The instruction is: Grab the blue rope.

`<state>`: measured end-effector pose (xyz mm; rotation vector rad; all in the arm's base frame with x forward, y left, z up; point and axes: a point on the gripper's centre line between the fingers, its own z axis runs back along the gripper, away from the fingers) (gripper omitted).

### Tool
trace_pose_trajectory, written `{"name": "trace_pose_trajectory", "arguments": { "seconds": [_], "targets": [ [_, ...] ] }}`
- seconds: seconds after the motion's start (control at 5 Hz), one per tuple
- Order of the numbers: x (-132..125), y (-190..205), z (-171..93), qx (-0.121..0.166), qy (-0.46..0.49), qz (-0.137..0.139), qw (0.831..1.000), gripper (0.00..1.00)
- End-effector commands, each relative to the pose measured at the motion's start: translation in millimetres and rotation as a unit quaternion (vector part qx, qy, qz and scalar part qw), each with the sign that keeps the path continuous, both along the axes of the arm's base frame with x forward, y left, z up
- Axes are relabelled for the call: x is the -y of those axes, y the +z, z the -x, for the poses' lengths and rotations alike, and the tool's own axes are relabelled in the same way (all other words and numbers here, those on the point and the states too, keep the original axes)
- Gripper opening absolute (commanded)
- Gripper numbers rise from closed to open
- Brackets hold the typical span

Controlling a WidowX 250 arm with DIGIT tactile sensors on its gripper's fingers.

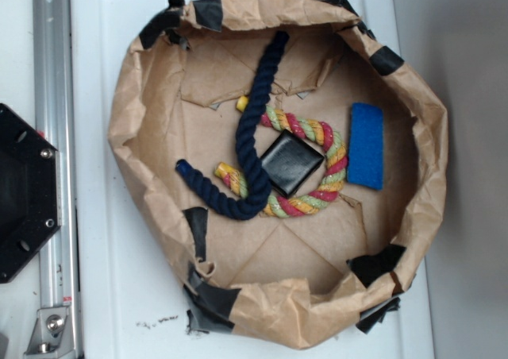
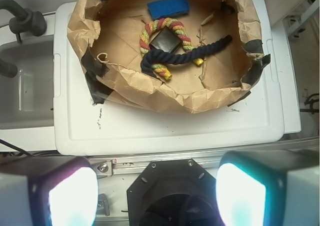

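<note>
The blue rope is a thick dark navy twisted rope lying in a J-curve on the floor of the brown paper basket. Its hook end crosses a red-yellow-green twisted rope. In the wrist view the blue rope runs across the basket floor, far from the gripper. My gripper is open, its two pale fingers wide apart at the bottom of the wrist view, above the robot's black base and well outside the basket. Nothing is between them. The gripper does not show in the exterior view.
A multicoloured rope loops around a black square block. A flat bright blue sponge lies to the right. The basket's crumpled paper walls stand raised, patched with black tape. It sits on a white lid. A metal rail runs along the left.
</note>
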<state>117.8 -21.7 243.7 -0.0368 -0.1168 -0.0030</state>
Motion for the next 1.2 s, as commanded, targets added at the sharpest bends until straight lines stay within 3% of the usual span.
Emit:
{"name": "trace_pose_trajectory", "arguments": {
  "seconds": [0.0, 0.2, 0.4, 0.6, 0.8, 1.0],
  "targets": [
    [0, 0, 0, 0.0, 0.0, 0.0, 1.0, 1.0],
    [-18, -32, -46, 0.025, 0.111, -0.011, 0.993, 1.0],
    [-22, -74, -79, 0.005, 0.226, -0.005, 0.974, 1.0],
    [-11, -115, -101, 0.015, 0.259, -0.004, 0.966, 1.0],
    [14, -157, -115, -0.01, 0.242, 0.004, 0.97, 1.0],
    [28, -170, -127, -0.002, 0.214, 0.004, 0.977, 1.0]
  ]
}}
